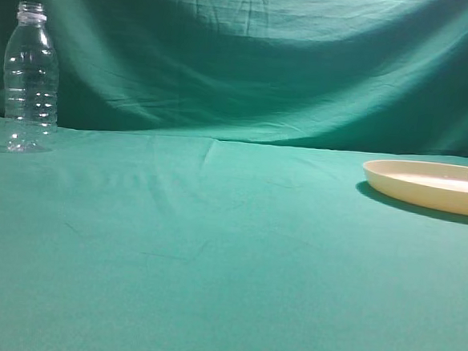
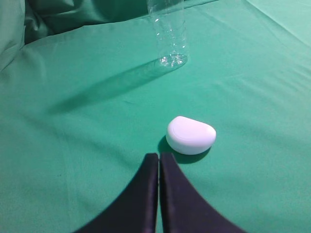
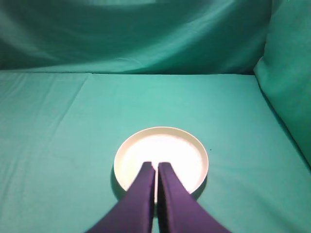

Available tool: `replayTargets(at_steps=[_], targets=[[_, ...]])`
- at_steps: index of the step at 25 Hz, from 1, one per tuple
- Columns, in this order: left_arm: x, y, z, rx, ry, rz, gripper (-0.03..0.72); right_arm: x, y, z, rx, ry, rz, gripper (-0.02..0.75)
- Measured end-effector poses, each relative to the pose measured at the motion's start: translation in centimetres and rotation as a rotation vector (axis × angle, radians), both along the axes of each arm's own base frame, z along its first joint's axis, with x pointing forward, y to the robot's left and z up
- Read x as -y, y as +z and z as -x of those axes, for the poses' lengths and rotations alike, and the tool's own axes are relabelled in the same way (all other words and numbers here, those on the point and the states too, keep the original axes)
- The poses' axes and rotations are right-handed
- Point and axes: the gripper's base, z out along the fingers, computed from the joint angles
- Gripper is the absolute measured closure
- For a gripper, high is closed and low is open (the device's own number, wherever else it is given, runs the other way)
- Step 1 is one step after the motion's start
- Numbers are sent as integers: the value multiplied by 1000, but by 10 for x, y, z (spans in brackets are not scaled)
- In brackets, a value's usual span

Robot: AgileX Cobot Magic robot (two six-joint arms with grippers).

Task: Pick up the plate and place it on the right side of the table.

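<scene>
The cream-yellow plate [image 1: 430, 188] lies flat on the teal-green table [image 1: 213, 246] at the right edge of the exterior view, partly cut off by the frame. In the right wrist view the plate [image 3: 160, 145] lies below my right gripper [image 3: 156, 165], whose dark fingers are closed together with only a thin slit and hold nothing. The tips overlap the plate's near half in the picture. My left gripper [image 2: 159, 155] is shut and empty above the cloth. Neither gripper shows in the exterior view.
A clear plastic bottle [image 1: 30, 81] stands upright at the far left near the green backdrop; it also shows in the left wrist view [image 2: 170, 34]. A small white rounded object [image 2: 191, 135] lies on the cloth just ahead and right of my left fingertips.
</scene>
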Motion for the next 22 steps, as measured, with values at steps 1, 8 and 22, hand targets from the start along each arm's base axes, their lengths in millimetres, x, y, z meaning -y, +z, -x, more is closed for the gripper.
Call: replayTargets(at_steps=[1,8,22], targets=[[0,0,0,0,0,0,688,2,-5,-1,25,-10,-5,738],[0,0,0,0,0,0,688,7,-63,7,89,10,69,738],[0,0,0,0,0,0,688,8,-159,-5,37,-9,60,738]])
